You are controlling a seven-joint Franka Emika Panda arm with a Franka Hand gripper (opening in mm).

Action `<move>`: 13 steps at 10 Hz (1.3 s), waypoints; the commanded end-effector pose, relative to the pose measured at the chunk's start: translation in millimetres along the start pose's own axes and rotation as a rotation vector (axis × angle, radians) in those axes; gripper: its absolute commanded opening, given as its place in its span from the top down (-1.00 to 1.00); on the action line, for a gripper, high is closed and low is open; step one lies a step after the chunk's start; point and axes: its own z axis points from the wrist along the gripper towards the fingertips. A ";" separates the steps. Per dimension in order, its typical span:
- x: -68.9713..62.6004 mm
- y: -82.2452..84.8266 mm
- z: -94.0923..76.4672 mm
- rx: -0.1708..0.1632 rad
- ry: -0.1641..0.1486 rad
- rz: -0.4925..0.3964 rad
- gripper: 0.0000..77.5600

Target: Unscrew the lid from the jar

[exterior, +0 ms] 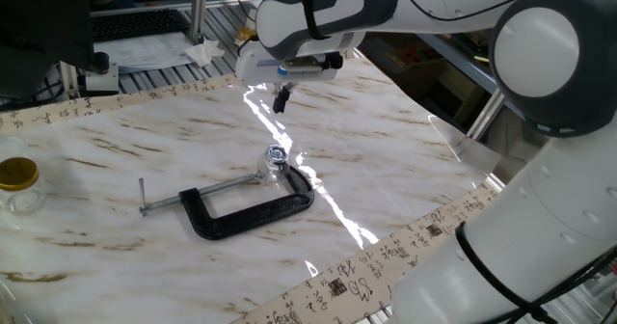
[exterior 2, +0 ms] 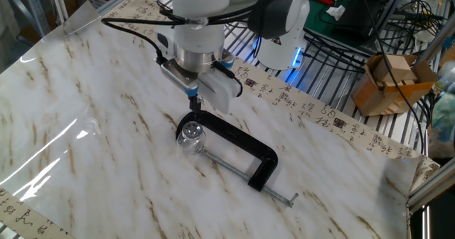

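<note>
Item 1, end effector [exterior: 281, 100]: hangs above the table [exterior: 405, 160], well clear of all objects, fingers pointing down. Fingers appear drawn close together with nothing between them; a narrow, empty set.

Item 2, jar [exterior: 275, 170]: very small, clear, upright near table centre, pinned in the mouth of the black C-clamp [exterior: 253, 212]. In one fixed view it sits at about 6 o'clock from the end effector, apart from it.

Item 3, lid [exterior: 278, 154]: tiny silver cap with darker centre, seated on the jar, apparently not yet loosened.

Item 4, second jar with yellow-gold lid [exterior: 19, 184]: far table edge at 9 o'clock of the clamp; not part of the task.

Step in hand, judged: approach to the lid. To do well: widen the fingers just past the cap's width, centre over the cap, descend vertically, close on the cap rim only, then turn about the jar's axis. The cap is small, so alignment matters; an off-centre grip may slip or tip the jar in the clamp.

Room: open table all round the clamp. Clamp frame lies just beside the jar at 4 o'clock, screw rod [exterior: 198, 195] runs out at 8 o'clock; fingers should straddle clear of both. Paper border strip [exterior: 386, 256] marks the near edge, well apart.
</note>
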 end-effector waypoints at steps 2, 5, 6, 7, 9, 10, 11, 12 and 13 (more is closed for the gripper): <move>-0.7 0.0 -1.1 0.000 0.036 0.051 1.00; -2.6 3.5 1.8 0.007 0.045 0.053 1.00; -3.8 6.7 5.2 0.008 0.044 0.057 1.00; -3.2 7.4 10.8 0.010 0.042 0.050 1.00; -0.8 2.0 26.0 0.007 0.036 0.030 1.00; 0.3 -1.1 36.0 0.004 0.032 0.020 1.00; 0.3 -2.5 42.9 0.000 0.027 0.017 1.00; -0.4 -4.4 56.7 -0.003 0.017 0.014 1.00; -0.6 -5.0 63.7 -0.003 0.013 0.016 1.00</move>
